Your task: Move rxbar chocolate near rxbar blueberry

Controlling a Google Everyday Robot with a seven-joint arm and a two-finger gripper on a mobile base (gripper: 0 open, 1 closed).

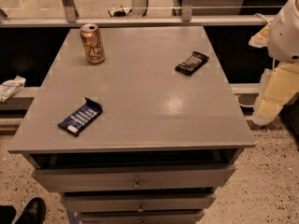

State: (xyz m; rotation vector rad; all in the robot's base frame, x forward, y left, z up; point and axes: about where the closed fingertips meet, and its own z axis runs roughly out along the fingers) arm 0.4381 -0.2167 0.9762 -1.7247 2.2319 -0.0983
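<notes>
While the rxbar chocolate (192, 63) lies flat on the far right part of the grey cabinet top (140, 101), its long axis runs diagonally, near end pointing left, far end pointing right. rxbar blueberry (80, 117) lies flat near the front left, well apart from it, on a similar diagonal, pale end nearest the front edge. Gold can (92, 43) stands upright at the far left corner. White arm housing (286, 29) shows at the upper right edge, off the cabinet; gripper itself is in frame, open. Drawers (135, 177) below, shoe (32, 211) at bottom left
</notes>
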